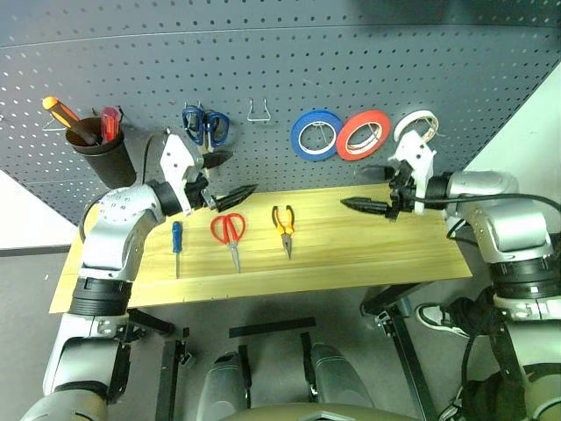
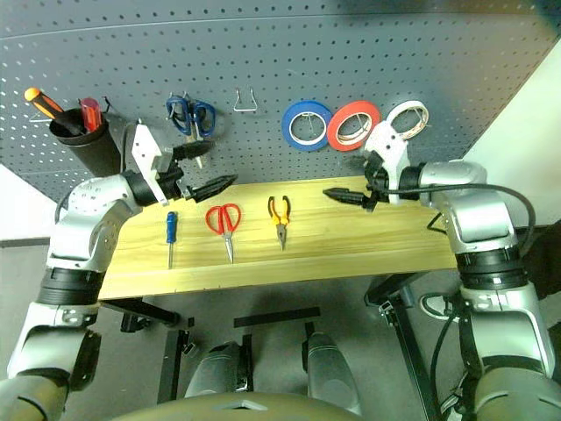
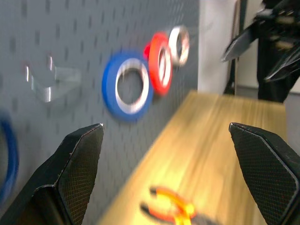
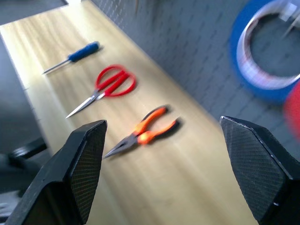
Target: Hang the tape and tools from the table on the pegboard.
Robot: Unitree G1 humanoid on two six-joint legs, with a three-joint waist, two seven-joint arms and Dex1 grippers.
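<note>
The red tape (image 1: 363, 134) hangs on the dark grey pegboard (image 1: 263, 61), between a blue roll (image 1: 316, 134) and a white roll (image 1: 415, 125). On the yellow wooden table (image 1: 368, 254) lie the blue-handled screwdriver (image 1: 176, 241), the red-handled scissors (image 1: 230, 232) and the orange-and-black pliers (image 1: 283, 226), side by side. My left gripper (image 1: 243, 170) hovers open above the scissors, pointing right. My right gripper (image 1: 359, 189) is open and empty, just below the red tape and pointing left; from its wrist the pliers (image 4: 147, 131) lie between its fingers.
A black cup (image 1: 103, 153) on the pegboard's left holds an orange-handled screwdriver and a red-handled tool. Blue-handled scissors (image 1: 206, 125) hang beside an empty metal hook (image 1: 258, 110). The table's right half is bare wood.
</note>
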